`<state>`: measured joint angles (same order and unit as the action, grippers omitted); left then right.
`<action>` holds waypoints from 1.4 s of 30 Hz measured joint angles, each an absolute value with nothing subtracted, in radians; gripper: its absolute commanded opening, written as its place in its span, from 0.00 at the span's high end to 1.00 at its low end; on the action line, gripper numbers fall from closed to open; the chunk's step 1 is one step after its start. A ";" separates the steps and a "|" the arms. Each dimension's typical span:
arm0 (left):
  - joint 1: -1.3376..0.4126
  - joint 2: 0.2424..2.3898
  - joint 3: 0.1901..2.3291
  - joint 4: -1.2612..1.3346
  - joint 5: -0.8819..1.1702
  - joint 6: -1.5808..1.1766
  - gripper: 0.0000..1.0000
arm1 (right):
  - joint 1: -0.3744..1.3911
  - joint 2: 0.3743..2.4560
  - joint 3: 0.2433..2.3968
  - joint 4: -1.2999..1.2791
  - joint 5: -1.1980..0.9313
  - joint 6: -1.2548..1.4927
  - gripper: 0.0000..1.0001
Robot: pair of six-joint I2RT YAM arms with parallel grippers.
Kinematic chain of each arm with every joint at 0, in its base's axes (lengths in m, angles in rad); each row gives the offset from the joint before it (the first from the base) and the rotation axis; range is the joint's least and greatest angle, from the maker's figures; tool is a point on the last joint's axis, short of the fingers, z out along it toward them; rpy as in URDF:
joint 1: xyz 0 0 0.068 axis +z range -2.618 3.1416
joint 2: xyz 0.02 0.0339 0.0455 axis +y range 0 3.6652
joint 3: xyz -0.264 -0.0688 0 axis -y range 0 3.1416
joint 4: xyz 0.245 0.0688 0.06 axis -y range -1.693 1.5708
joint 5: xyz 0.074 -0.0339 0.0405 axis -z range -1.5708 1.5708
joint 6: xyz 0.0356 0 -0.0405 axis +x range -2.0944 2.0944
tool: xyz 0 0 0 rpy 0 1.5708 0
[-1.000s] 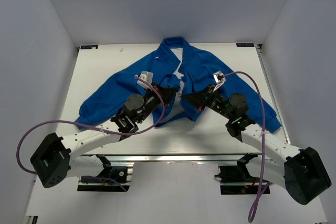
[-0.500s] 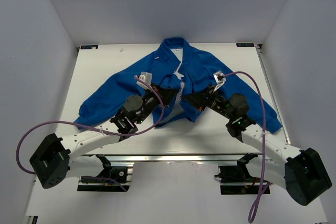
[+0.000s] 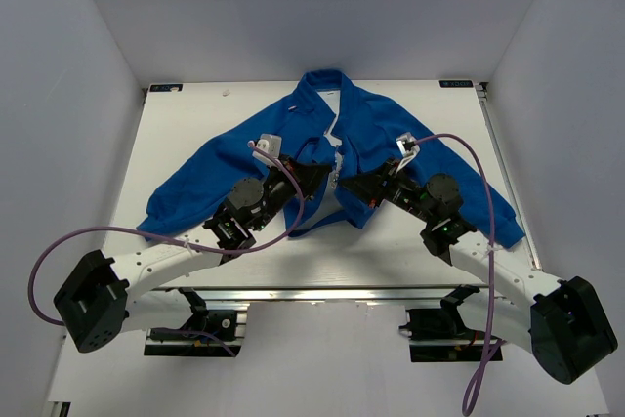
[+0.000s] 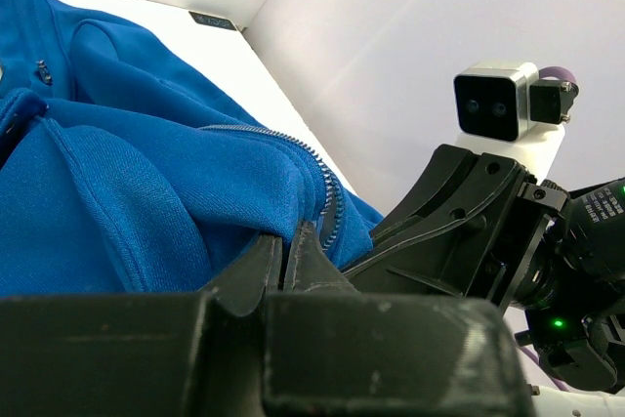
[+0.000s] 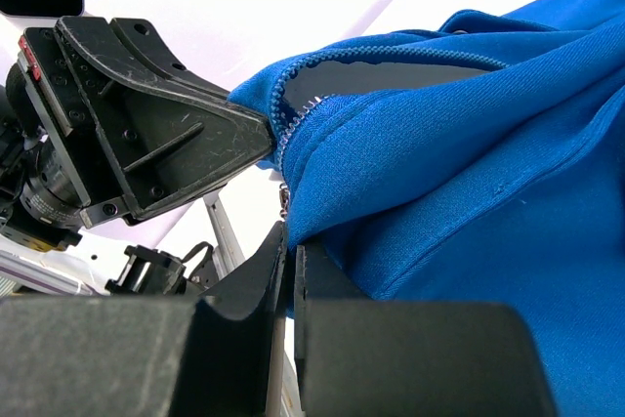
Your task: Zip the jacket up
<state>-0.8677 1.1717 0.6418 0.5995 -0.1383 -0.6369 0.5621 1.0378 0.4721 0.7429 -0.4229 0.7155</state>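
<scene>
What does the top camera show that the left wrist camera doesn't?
Only the top view: the whole jacket spread on the table, sleeves out to both sides, collar at the far side, front open. Only the left wrist view: the zipper teeth along one front edge, close up, and the left gripper shut on blue fabric. Both: the right gripper meeting the left one at the jacket's front opening.
</scene>
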 measured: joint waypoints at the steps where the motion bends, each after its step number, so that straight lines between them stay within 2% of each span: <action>1: -0.868 1.172 0.642 0.599 -0.138 -0.637 1.00 | 0.562 1.038 0.472 0.743 -0.423 0.715 1.00; 26: -0.868 1.177 0.640 0.611 -0.121 -0.637 1.00 | 0.562 1.023 0.472 0.759 -0.425 0.723 1.00; 42: -0.867 1.175 0.556 0.733 -0.058 -0.625 1.00 | 0.533 1.027 0.472 0.758 -0.435 0.733 1.00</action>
